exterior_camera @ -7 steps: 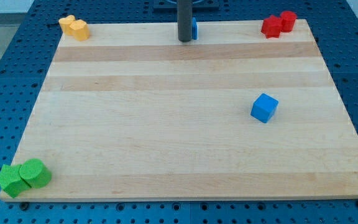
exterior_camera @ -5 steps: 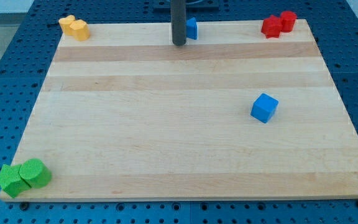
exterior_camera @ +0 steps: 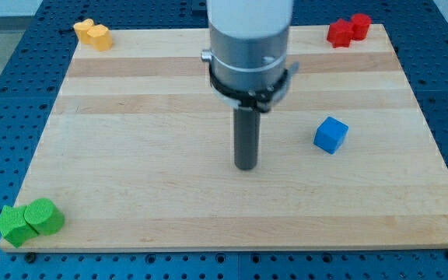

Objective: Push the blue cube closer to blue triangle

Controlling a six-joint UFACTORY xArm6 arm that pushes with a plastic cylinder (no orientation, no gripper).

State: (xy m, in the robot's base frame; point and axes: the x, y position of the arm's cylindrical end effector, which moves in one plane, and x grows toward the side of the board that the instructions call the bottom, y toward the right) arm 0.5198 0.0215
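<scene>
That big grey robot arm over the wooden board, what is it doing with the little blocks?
The robot arm ends in a dark rod, and my tip rests on the wooden board, touching nothing. The small blue cube sits apart from it, toward the view's right. The arm's body hides the blue triangle. Yellow blocks, red blocks and green blocks wait in three corners.

My tip (exterior_camera: pixel 246 166) stands mid wooden counter (exterior_camera: pixel 131 194), well to the view's left of the blue cube (exterior_camera: pixel 330 134), slightly lower.
</scene>
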